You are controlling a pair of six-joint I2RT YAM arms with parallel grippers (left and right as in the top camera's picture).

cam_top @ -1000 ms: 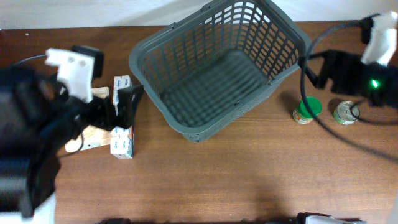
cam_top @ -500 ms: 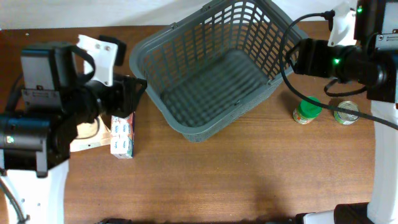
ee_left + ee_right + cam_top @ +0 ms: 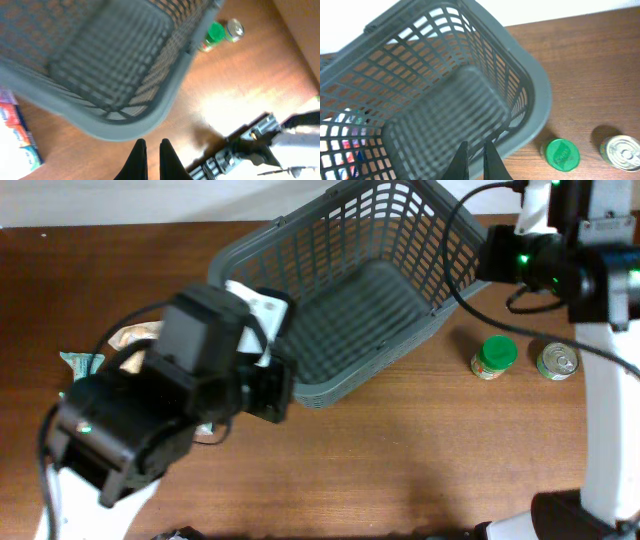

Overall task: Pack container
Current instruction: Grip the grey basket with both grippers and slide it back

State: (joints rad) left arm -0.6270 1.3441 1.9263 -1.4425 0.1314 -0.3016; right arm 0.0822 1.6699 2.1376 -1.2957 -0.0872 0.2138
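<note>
Dark grey plastic container (image 3: 350, 320), lattice-slotted sides, rounded corners; ribbed floor

Overhead straight down; both wrist views close, tilted down, share container (image 3: 330, 250).

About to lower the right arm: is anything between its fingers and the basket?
Nothing visible. The right gripper hangs above the basket, by its rim, open air between; the green-lidded jar and tin can stand outside it.

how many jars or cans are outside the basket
2: a green-lidded jar right of the basket, a tin can right of the jar. The left arm may hide more.
</note>
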